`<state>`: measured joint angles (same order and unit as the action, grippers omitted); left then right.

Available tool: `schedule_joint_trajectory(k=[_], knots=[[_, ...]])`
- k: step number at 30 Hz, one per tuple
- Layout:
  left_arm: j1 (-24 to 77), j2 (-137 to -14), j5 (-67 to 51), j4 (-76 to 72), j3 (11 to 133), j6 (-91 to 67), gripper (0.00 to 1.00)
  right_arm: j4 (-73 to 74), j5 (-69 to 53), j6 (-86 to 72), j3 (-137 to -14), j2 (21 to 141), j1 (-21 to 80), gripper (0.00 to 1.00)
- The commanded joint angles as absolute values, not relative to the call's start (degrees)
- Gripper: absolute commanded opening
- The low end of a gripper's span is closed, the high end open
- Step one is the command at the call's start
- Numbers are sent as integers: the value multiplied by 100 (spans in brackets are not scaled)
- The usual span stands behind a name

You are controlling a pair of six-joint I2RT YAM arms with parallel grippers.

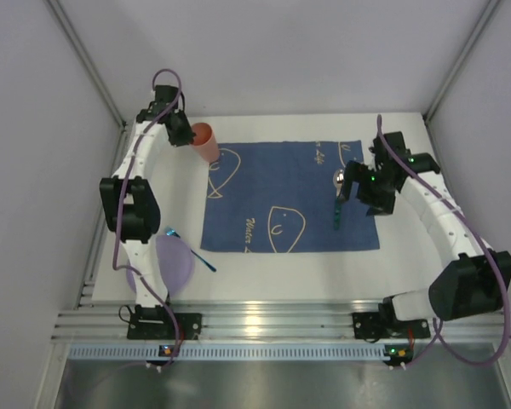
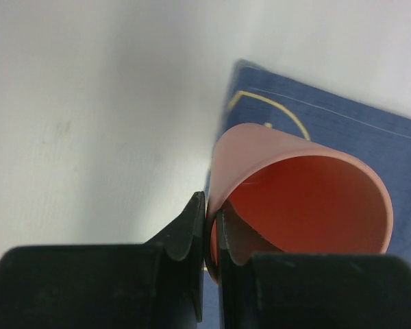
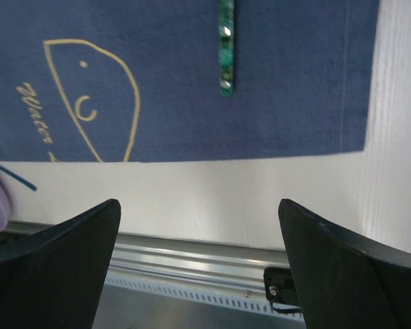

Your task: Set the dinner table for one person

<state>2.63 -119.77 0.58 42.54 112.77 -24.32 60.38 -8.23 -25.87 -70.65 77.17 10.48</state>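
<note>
Counter (image 1: 324, 268) spreads under and all round blue cloth (image 1: 281, 183). My left claw (image 2: 207, 229) pinches pink cup (image 1: 206, 141) wall, one finger inside, at cloth's far-left corner, probably the drink spot. My right claw (image 3: 198, 205) hangs spread over cloth's right side, green-handled spoon (image 1: 336, 204) lying beneath as cutlery.

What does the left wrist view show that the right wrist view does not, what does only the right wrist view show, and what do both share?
Only the left wrist view shows the pink cup, its wall pinched in the left gripper. Only the right wrist view shows the green utensil handle lying on the blue cloth, the metal rail and the open right gripper. Both show that cloth and the white dinner table.
</note>
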Motion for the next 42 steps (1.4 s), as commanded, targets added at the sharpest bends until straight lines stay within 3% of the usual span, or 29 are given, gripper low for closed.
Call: schedule_joint_trajectory(k=[1,9,18,21,23,25,26,27,29,30,31,32,34,35,39,42], knots=[[1000,-11417,-168,4333,11716,-2005,0,5616,-1414,-2452,-8206,8172,1318,100],[2880,-11241,545,4561,11646,-1775,0,6064,-1766,-2601,-10764,9676,1872,100],[3927,-11381,773,4728,12031,-1863,0,5871,-1609,-2891,-10697,10072,2048,100],[4069,-11391,861,4790,12216,-1872,0,5810,-1162,-2971,-10285,10046,2118,91],[4096,-11338,844,4790,12252,-1951,0,5810,-959,-2971,-10161,10063,2179,83],[4113,-11294,774,4764,12296,-2039,1,5810,-678,-2936,-10046,10081,2241,67],[4122,-11233,756,4746,12278,-2065,2,5810,-616,-2944,-10037,10116,2259,51],[4157,-11215,730,4720,12261,-2074,4,5810,-493,-2936,-10028,10142,2267,26],[4175,-11171,730,4659,12182,-2057,13,5818,-422,-2953,-10063,10247,2285,2],[4201,-11171,756,4667,12121,-2057,18,5836,-352,-2962,-10150,10283,2294,0],[4210,-11162,791,4684,12085,-2065,22,5845,-325,-2945,-10212,10327,2285,0],[4219,-11101,817,4685,11954,-2083,37,5880,-282,-2936,-10282,10405,2285,0],[4219,-11004,1132,4667,11770,-2153,49,5967,-62,-2892,-10572,10485,2268,0],[4201,-10891,1256,4650,11568,-2188,60,6037,-27,-2866,-10678,10590,2241,0],[3956,-10600,1897,4956,11198,-2232,75,6371,246,-2760,-11379,10959,1917,0],[3517,-10091,1890,4888,10540,-2355,78,6398,132,-2751,-11785,11284,1495,0]])
